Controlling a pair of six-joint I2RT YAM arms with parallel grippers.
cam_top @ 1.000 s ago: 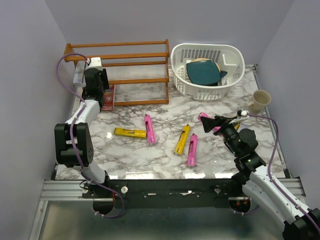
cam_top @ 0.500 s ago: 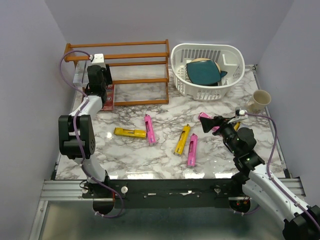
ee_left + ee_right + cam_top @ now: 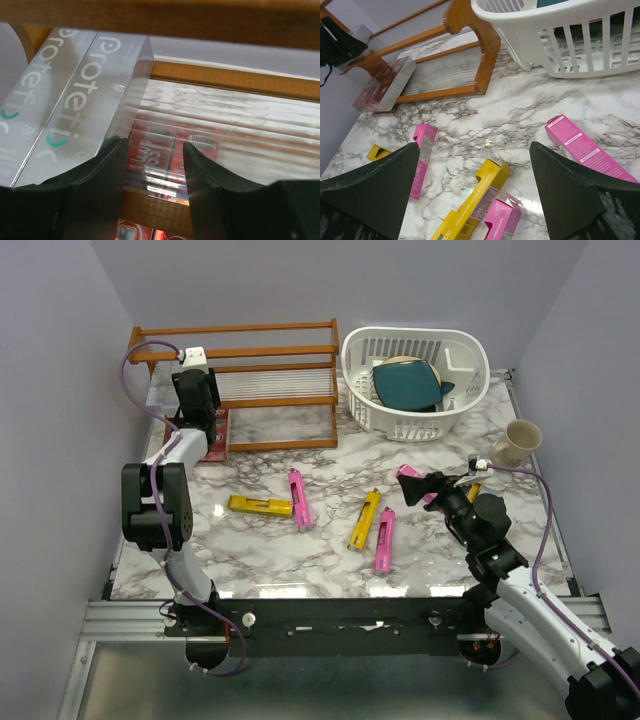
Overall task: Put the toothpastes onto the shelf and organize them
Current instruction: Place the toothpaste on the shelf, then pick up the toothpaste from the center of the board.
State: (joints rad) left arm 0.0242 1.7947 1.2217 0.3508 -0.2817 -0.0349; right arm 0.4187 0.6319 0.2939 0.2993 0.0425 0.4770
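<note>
Having been moved level at the shelf, the left hand is held apart, empty, beside silver cartons; pink cartons and yellow cartons are unshelved.

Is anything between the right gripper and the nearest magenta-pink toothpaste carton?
Nothing visible. The right gripper, fingers open, hangs near the long magenta-pink cardboard toothpaste carton, which lies uncovered on the marble table.
</note>
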